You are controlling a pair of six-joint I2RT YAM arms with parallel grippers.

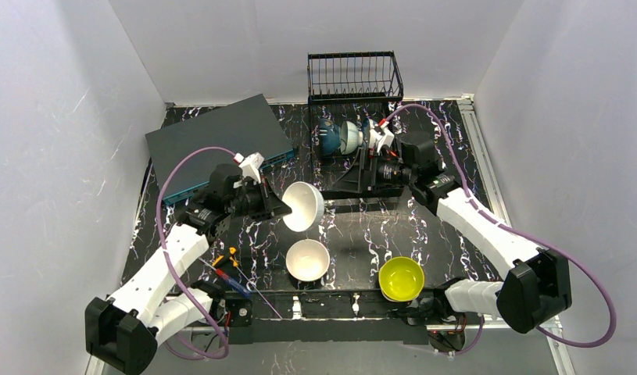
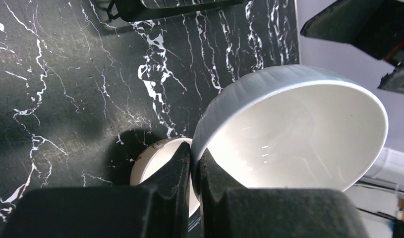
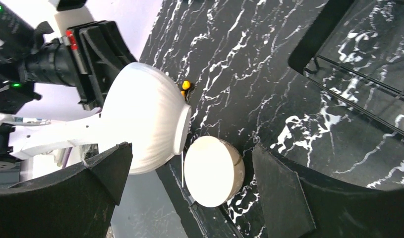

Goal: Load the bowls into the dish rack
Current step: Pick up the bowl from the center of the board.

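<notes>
White ribbed bowl point(image 2: 299, 129) tilted, rim pinched in left jaws; right jaws wide open.

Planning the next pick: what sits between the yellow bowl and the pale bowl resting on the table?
Nothing: only bare black marbled tabletop separates the yellow bowl from the pale bowl, as the top view shows.

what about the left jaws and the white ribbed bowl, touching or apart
Touching. The left wrist view shows the left gripper with jaws pinching the rim of the white ribbed bowl.
</notes>
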